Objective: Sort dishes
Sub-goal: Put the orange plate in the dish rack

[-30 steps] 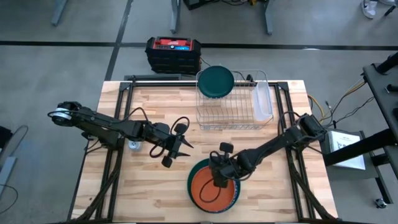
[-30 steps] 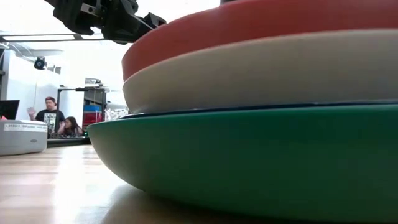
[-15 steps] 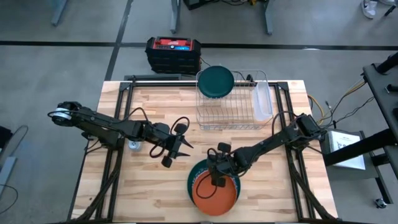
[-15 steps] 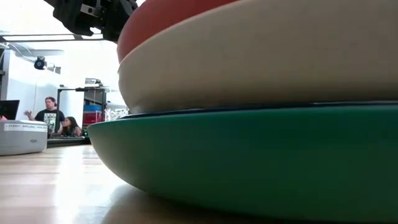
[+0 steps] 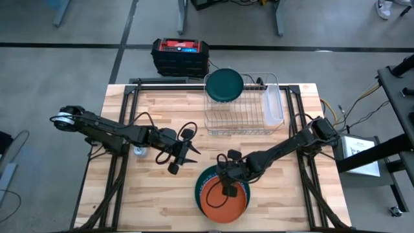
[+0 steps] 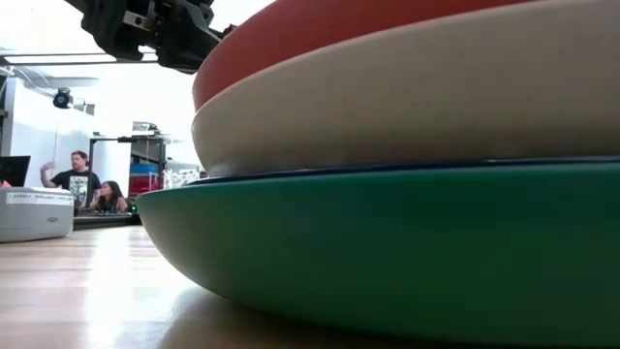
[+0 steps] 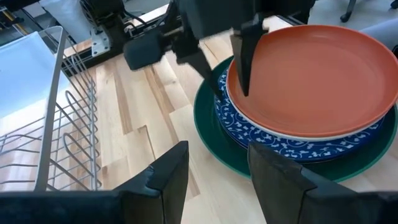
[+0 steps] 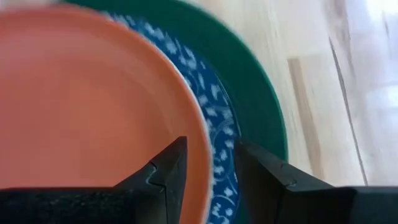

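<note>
the stack of dishes sits at about 6 o'clock on the wooden table [image 5: 162,204], near the front edge. at the bottom is a dark green plate [image 5: 202,180], on it a blue plate with a white floral pattern [image 7: 261,138], and on top an orange plate [image 5: 223,202], which lies off-centre toward the front of the stack.

the right gripper [image 5: 227,186] hangs over the 12 o'clock rim of the orange plate. its fingers [image 7: 242,59] stand a narrow way apart on either side of that rim, one inside the plate and one outside; whether they press on the rim cannot be told.

the left gripper [image 5: 184,155] waits at about 10 o'clock from the stack, well apart from it, above bare table. its jaws are moderately parted and hold nothing.

another dark green dish [image 5: 224,85] stands in the silver wire rack [image 5: 236,116] at 12 o'clock on the table, with a clear plastic tray [image 5: 272,107] along the rack's 3 o'clock side.

in the low view, two people [image 6: 85,184] sit far off in the room behind.
</note>
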### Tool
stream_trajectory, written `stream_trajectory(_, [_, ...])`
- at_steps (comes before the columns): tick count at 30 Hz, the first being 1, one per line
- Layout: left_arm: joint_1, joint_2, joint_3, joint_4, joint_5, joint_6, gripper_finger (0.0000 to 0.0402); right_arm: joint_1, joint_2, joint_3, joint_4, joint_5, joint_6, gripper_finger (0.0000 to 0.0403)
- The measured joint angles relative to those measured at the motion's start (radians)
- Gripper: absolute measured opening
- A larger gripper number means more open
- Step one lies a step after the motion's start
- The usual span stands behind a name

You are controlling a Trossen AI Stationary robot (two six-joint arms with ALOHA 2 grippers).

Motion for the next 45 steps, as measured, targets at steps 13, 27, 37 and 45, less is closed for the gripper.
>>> stream_trajectory(13, [0.000,0.000,0.000,-0.001,-0.001,0.000,0.0155,0.000,0.003,-0.025,0.074,-0.002,0.006,0.0110])
stream_trajectory(27, [0.000,0.000,0.000,0.000,-0.001,0.000,0.0155,0.000,0.004,-0.059,0.133,-0.023,0.029,0.0084])
stream_trajectory(37, [0.000,0.000,0.000,0.000,-0.002,0.000,0.0155,-0.001,0.004,-0.076,0.161,-0.025,0.002,0.0029])
stream_trajectory(45, [0.000,0.000,0.000,0.000,-0.002,0.000,0.0155,0.000,0.002,-0.056,0.129,-0.019,-0.044,0.0002])
